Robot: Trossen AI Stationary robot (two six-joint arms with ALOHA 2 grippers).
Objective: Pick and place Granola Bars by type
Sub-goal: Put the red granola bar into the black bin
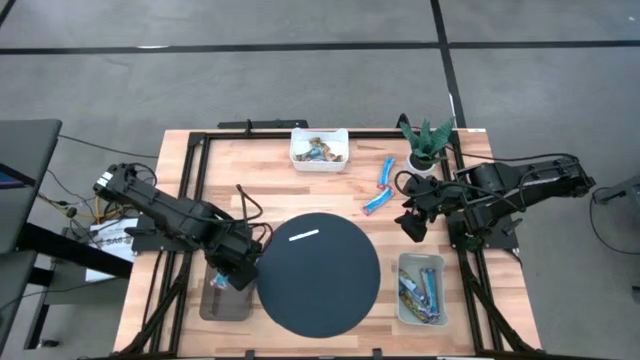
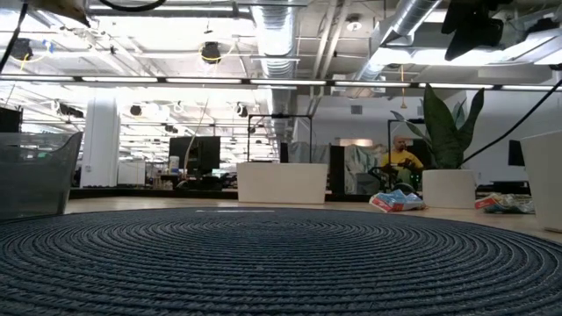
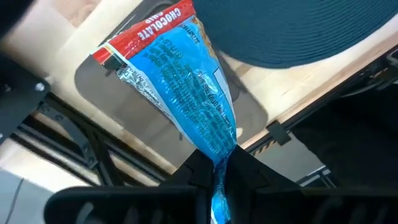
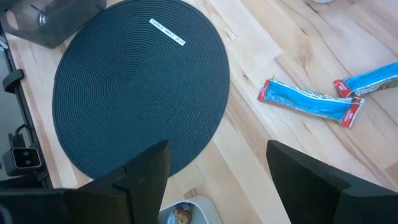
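Observation:
My left gripper (image 1: 230,268) is at the table's near left, over a grey bin (image 1: 224,298), and is shut on a bright blue granola bar (image 3: 186,87) with a red end. My right gripper (image 4: 217,180) hovers open at the right of the table (image 1: 412,224), touching nothing. Two more blue bars (image 1: 380,186) lie flat on the wood beyond it, also seen in the right wrist view (image 4: 309,99). A white far bin (image 1: 319,150) and a right near bin (image 1: 420,290) each hold several wrapped bars. My left gripper pinches the blue bar by the crimped end of its wrapper (image 3: 219,160) between its two fingers. The bar runs lengthwise away from the fingers, with its red-printed free end (image 3: 146,28) over the grey bin. Whether that end touches the bin, I cannot tell.
A dark round woven mat (image 1: 318,272) with a short white strip (image 1: 304,236) fills the near middle of the table. A potted plant (image 1: 425,145) stands at the far right corner. Black frame rails (image 1: 192,190) run along the table's sides. A person sits in the room behind (image 2: 399,158).

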